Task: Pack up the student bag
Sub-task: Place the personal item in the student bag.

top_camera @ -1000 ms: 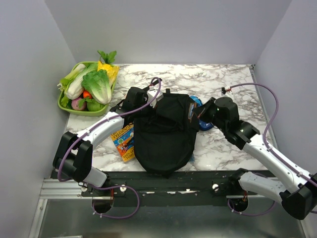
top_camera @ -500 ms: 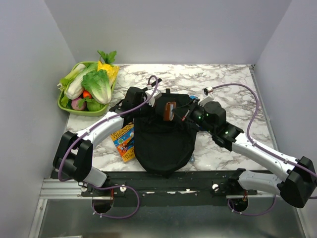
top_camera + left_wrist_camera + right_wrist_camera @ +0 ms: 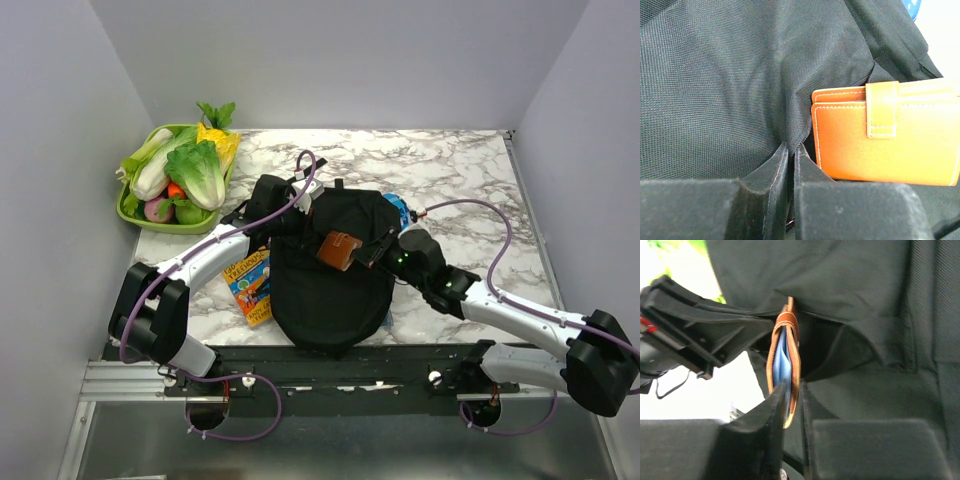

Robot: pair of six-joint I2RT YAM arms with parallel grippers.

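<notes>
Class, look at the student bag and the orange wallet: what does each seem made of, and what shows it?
The student bag: black woven fabric, probably nylon, matte; fine weave and soft folds show. The wallet: smooth orange-brown leather or imitation, with pale stitching along its edges.

Plain black weave across the student bag [image 3: 330, 285]. Orange-brown leather with pale stitching on the wallet [image 3: 885, 137] at the black right tool [image 3: 792, 385], blue inside its fold. Blue with pale specks on the glasses case [image 3: 401, 210] just behind that tool. White marble with grey veins for the counter [image 3: 450, 165]. Lime green for the tray [image 3: 127, 211] well left of the black left tool [image 3: 791, 147]. Yellow, blue and orange on the book [image 3: 250, 285] nearer to it.
</notes>
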